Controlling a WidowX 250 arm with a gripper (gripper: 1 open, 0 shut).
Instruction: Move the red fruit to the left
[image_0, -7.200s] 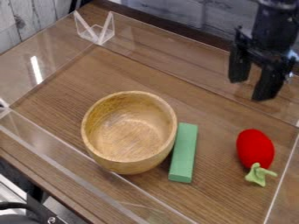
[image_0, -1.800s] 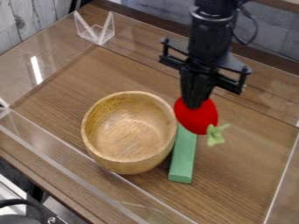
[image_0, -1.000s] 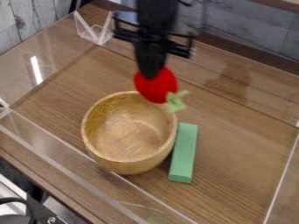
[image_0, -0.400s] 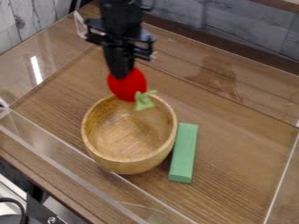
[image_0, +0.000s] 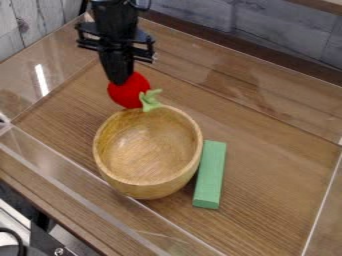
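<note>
Carrying step in hand: claw (image_0: 120, 82) is clamped on the red fruit (image_0: 127, 92), pointing straight down, in the upper left of the frame. Fruit hangs clear of the table (image_0: 267, 110), just past the upper-left rim of the wooden bowl (image_0: 147, 150), green stem sticking out toward the bowl. Green block (image_0: 210, 174) lies right of the bowl, untouched. Fruit is already left of the block, but not yet of the bowl. Next move, I'd judge: lower onto bare table left of the bowl, clear of the rim, then release.
</note>
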